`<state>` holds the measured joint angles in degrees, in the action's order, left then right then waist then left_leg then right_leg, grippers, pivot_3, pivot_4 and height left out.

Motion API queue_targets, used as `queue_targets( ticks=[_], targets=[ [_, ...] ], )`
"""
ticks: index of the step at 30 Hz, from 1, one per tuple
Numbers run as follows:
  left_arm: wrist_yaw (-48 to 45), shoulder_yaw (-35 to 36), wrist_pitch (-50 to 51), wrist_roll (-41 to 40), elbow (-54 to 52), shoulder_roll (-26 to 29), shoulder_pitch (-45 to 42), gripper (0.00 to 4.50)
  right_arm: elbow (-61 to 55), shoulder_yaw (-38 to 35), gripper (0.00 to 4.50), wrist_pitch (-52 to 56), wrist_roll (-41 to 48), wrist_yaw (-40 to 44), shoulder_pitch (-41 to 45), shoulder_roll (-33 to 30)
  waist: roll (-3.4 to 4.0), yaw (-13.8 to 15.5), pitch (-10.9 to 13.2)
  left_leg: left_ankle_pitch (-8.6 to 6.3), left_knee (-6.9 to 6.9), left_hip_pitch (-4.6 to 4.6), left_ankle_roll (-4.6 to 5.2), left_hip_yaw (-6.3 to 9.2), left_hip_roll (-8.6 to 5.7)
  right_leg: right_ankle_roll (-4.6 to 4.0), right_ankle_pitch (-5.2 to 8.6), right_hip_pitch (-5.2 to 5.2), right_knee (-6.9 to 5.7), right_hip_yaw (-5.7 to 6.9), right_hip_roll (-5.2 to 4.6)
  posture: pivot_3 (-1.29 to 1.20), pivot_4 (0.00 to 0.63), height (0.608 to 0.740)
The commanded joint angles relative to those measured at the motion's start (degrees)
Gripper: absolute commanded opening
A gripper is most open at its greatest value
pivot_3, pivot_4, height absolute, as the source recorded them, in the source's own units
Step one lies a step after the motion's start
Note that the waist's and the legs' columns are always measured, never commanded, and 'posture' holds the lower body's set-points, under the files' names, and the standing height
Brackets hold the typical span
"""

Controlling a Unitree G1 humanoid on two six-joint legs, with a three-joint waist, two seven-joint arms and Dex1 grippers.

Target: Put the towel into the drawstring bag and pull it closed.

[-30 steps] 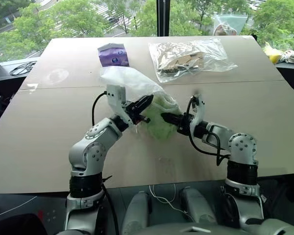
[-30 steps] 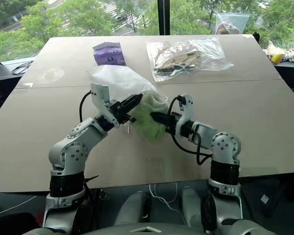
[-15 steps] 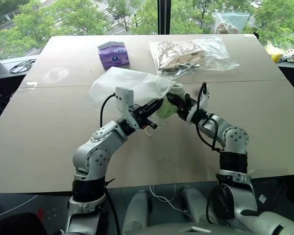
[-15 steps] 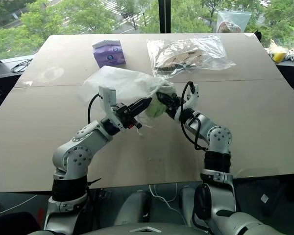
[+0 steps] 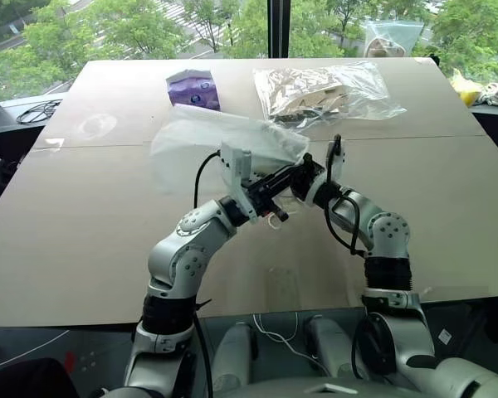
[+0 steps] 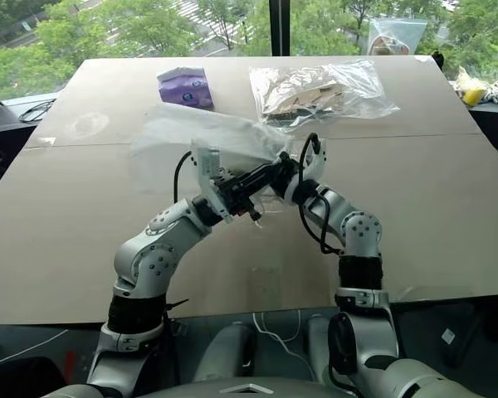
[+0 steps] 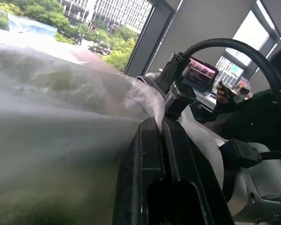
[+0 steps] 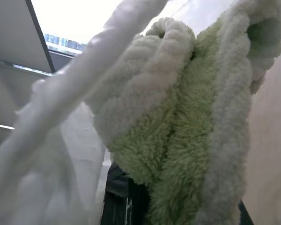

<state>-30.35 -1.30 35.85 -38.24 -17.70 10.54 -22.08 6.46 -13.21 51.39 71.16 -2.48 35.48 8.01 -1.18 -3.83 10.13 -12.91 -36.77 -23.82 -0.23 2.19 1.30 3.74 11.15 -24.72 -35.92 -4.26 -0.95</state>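
Spanning tan table (image 5: 83, 207), windows w/ trees behind, L gripper (image 5: 292, 176) closed on drawstring bag (image 5: 201, 137), R gripper (image 5: 302, 172) clamping towel (image 8: 178, 140).

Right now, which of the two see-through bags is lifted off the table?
The white drawstring bag, pinched at its mouth by the left gripper. The clear zip bag with tan contents lies flat at the far edge.

Both grippers meet mid-table at bag (image 5: 224, 137) mouth. Left gripper (image 5: 289, 176) pinched on the mouth edge, right gripper (image 5: 303, 170) touching it from 3 o'clock. Bag body extends toward 10 o'clock. Purple pack (image 5: 192, 89) at 11, clear zip bag (image 5: 324, 93) at 1.
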Motion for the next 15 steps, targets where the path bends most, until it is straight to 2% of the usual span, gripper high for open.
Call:
queue_targets(
  ticks=[1, 3, 6, 7, 9, 15],
  targets=[
    [-1.53, -3.31, -0.15, 1.43, -0.31, 0.43, -0.24, 0.00, -2.85, 3.50, 0.03, -1.61, 0.23, 0.55, 3.91, 6.07, 0.00, -0.01, 0.00, 0.00, 0.00, 0.00, 0.00, -0.01, 0.00, 0.00, 0.00, 0.00, 0.00, 0.00, 0.00, 0.00, 0.150, 0.740],
    [-1.88, -3.15, -0.82, 2.32, 0.34, 0.95, -0.28, 0.00, -1.64, 1.73, 1.04, -5.79, -1.47, -0.58, 4.58, 6.41, 0.00, 0.00, 0.00, 0.00, -0.02, 0.00, 0.00, -0.02, 0.00, 0.04, 0.02, 0.00, 0.00, 0.00, -0.01, 0.00, 0.150, 0.740],
    [-1.99, -2.41, -2.17, 3.52, 2.00, 1.48, -1.17, 0.00, -1.31, 0.93, 2.03, -6.86, -0.52, -1.17, 4.48, 5.58, 0.00, 0.07, 0.00, 0.00, -0.05, 0.00, 0.00, -0.02, 0.00, 0.12, 0.06, 0.00, 0.00, -0.01, -0.01, 0.00, 0.150, 0.740],
    [-2.12, -2.28, -2.78, 4.11, 2.68, 1.74, -1.53, 0.00, -1.52, 1.16, 2.65, -6.99, -0.53, -1.37, 4.28, 5.20, 0.00, 0.08, 0.00, 0.00, -0.05, -0.01, 0.00, -0.03, 0.00, 0.11, 0.06, 0.00, 0.00, -0.01, -0.01, 0.00, 0.150, 0.740],
    [-2.69, -2.57, -5.33, 7.30, 4.92, 3.34, -2.66, 0.00, -2.36, 1.88, 3.39, -5.79, -0.57, -1.42, 3.25, 3.59, 0.00, 0.07, 0.00, 0.00, -0.05, -0.01, 0.00, -0.03, 0.00, 0.06, 0.03, 0.00, -0.01, -0.01, -0.01, 0.00, 0.150, 0.740],
    [-5.88, -4.14, -13.55, 14.91, 10.31, 7.67, -4.72, 0.00, -4.39, 1.84, 3.39, -3.26, -1.08, -1.35, -0.03, 0.37, 0.01, 0.00, 0.00, 0.00, -0.01, 0.00, 0.00, -0.03, 0.00, -0.02, -0.02, -0.02, -0.02, -0.01, 0.00, 0.00, 0.150, 0.740]
  ],
)
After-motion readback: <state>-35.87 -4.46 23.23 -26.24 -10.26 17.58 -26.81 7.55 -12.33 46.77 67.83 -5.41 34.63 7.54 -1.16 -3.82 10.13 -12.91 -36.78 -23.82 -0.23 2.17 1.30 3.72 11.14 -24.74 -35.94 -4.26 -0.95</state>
